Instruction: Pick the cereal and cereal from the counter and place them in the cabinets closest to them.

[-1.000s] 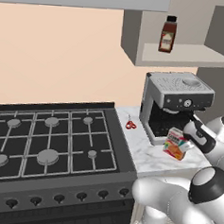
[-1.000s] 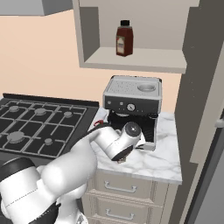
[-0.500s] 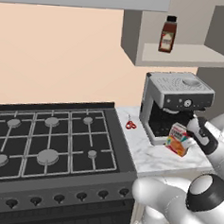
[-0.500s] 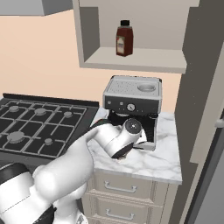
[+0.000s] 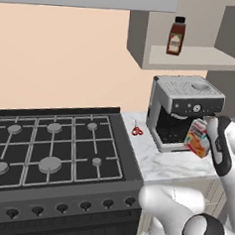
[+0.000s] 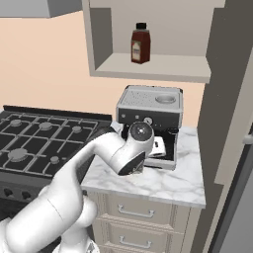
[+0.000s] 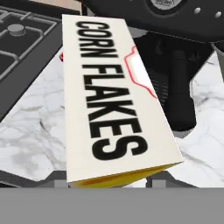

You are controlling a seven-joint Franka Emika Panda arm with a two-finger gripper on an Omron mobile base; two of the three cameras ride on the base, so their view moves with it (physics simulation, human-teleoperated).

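The wider cereal box [image 5: 197,137], orange-red and yellow with pale sides, hangs tilted just above the counter [image 5: 161,165] in front of the coffee machine. My gripper [image 5: 208,141] is shut on it from the right. In the hand view the box's pale side [image 7: 109,96] reads CORN FLAKES and covers my gripper [image 7: 109,177], whose fingertips barely show at its lower corners. The open wall cabinet [image 5: 193,57] is straight above the machine, its inner shelf [image 6: 158,66] bare beside a bottle. The narrow yellow cereal box is out of view.
A brown bottle [image 5: 176,36] stands on the cabinet shelf. The silver and black coffee machine [image 5: 185,102] takes up the counter's back. A small red item [image 5: 137,130] lies near the black gas hob [image 5: 52,150]. A tall dark panel [image 6: 232,123] bounds the right.
The cereal box has risen off the counter and shifted slightly right in the shut gripper, now level with the coffee machine's lower front.
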